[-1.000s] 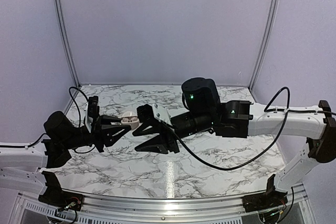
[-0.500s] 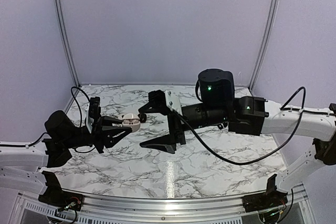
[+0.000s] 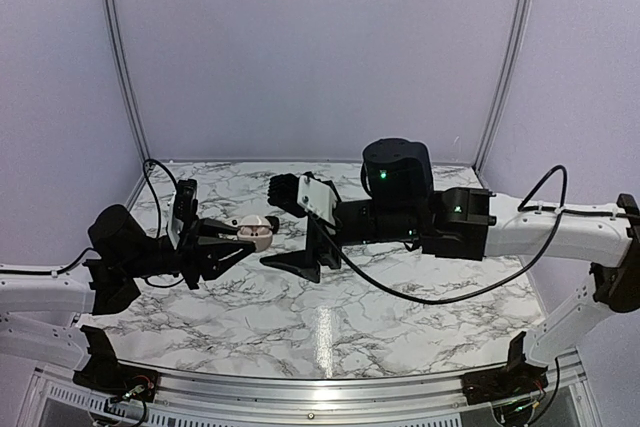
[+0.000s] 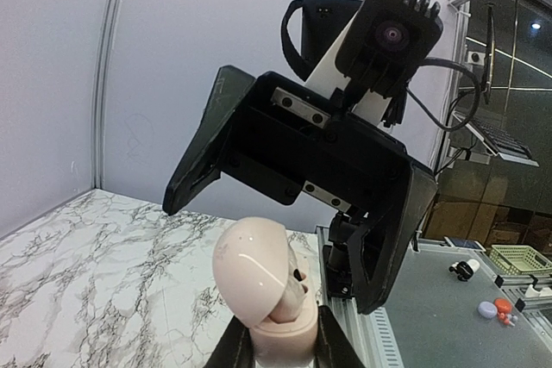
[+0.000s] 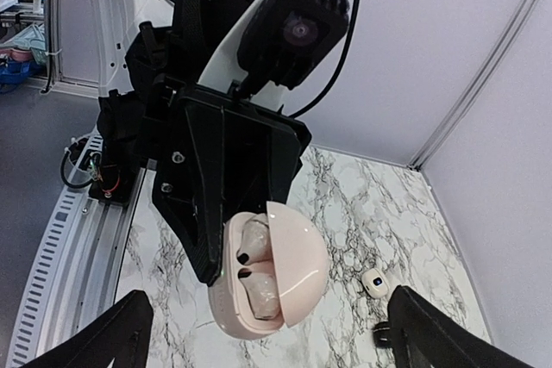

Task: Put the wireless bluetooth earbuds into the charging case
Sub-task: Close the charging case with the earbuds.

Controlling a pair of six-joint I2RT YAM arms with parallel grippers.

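White-veined marble bench (image 3: 330, 332), one, near edge in view. My right tool (image 3: 283, 225): released, jaws wide. My left tool (image 3: 238, 239): clenched on one pale pink pebble-shaped charging case (image 5: 289, 269), lid raised, base hidden between the fingers. Two pinkish earbuds (image 5: 256, 260) are seated inside. Lying on the bench are one white block (image 5: 373, 282) and one black block (image 5: 380, 331), both too small to detail.

left gripper (image 5: 228, 252) clamps pink charging case (image 5: 297, 269) (lid open) | earbuds (image 5: 257, 237) seated inside | right gripper (image 5: 269, 340) spread wide
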